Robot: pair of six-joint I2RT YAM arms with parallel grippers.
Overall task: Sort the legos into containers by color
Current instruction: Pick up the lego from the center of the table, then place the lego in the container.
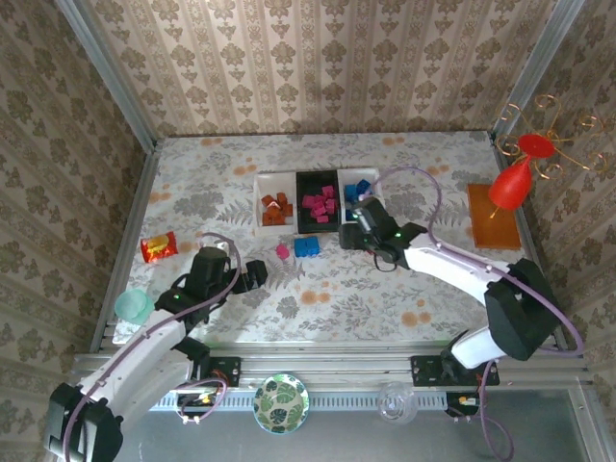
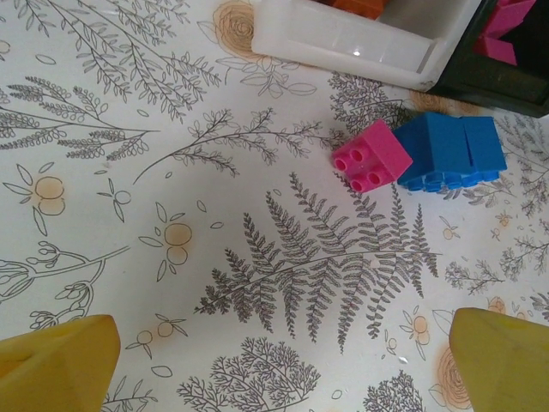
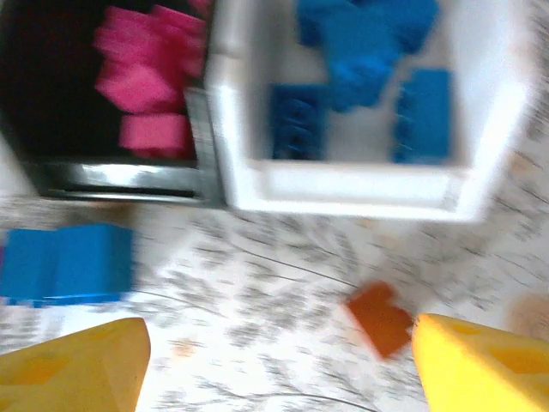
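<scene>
The things at the edges of the surface [image 1: 433, 164] are a red-yellow snack packet [image 1: 159, 247], a teal cup [image 1: 133, 306] and, far right, an orange-brown mat [image 1: 493, 217]. All lie well apart from the trays, and nothing stands between either arm and the loose bricks.

A pink brick [image 2: 371, 156] lies on its side (four studs showing) on the printed cloth. It is close to the loose blue bricks [image 2: 450, 153] at its side, and both sit just in front of the trays. A single brown-orange brick [image 3: 382, 318] lies on the surface in front of the right white tray [image 3: 343, 184], just beside one yellow finger. Blur hides whether they touch.

The three trays stand side by side in a row. The left white tray [image 2: 343, 39] holds brown-orange bricks [image 1: 275, 209], the black tray [image 3: 120, 176] holds magenta bricks [image 1: 320, 204], and the right white one holds sorted blue bricks [image 3: 360, 51].

The left gripper [image 2: 279, 360] has its jaws spread wide and holds nothing. It hangs over the fern print, short of the pink brick. The right gripper [image 3: 279, 360] is near the front of the right white tray — its jaws are apart, with nothing between them.
</scene>
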